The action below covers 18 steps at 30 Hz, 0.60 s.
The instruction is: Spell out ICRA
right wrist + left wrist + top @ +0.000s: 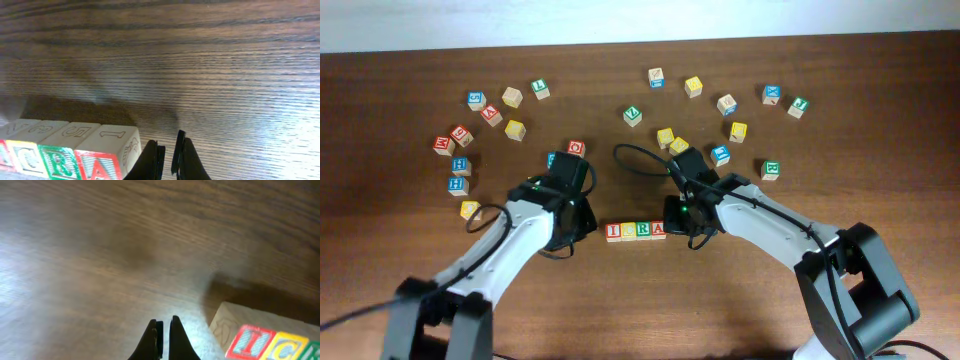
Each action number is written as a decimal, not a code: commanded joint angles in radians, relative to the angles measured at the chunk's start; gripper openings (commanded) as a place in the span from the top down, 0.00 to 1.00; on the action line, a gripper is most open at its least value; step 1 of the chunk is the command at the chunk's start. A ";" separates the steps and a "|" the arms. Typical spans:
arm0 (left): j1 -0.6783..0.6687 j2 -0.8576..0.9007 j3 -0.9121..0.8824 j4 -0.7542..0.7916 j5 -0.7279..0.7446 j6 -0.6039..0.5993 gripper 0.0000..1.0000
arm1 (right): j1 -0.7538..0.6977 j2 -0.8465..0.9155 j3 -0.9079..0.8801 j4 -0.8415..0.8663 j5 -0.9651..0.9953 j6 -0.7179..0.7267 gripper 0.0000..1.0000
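Four ICRA cubes (636, 231) side by side

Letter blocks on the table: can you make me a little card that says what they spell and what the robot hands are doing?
word: I cube, C cube, R cube, A cube, side by side in one row, reading ICRA
left gripper: shut, holding nothing, a little apart from the I cube
right gripper: shut, holding nothing, close beside the A cube
other cubes: scattered farther back on the table
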 commanded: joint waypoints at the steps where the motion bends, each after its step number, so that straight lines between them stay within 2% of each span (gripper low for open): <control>1: -0.003 0.075 0.002 0.039 0.059 0.016 1.00 | 0.009 0.000 -0.003 0.002 -0.032 -0.006 0.96; 5: -0.003 0.083 0.002 0.101 0.143 0.072 1.00 | 0.009 0.000 -0.003 0.003 -0.032 -0.006 0.96; 18: -0.003 0.083 0.002 0.127 0.249 0.083 1.00 | 0.009 0.000 -0.003 0.008 -0.077 -0.006 0.96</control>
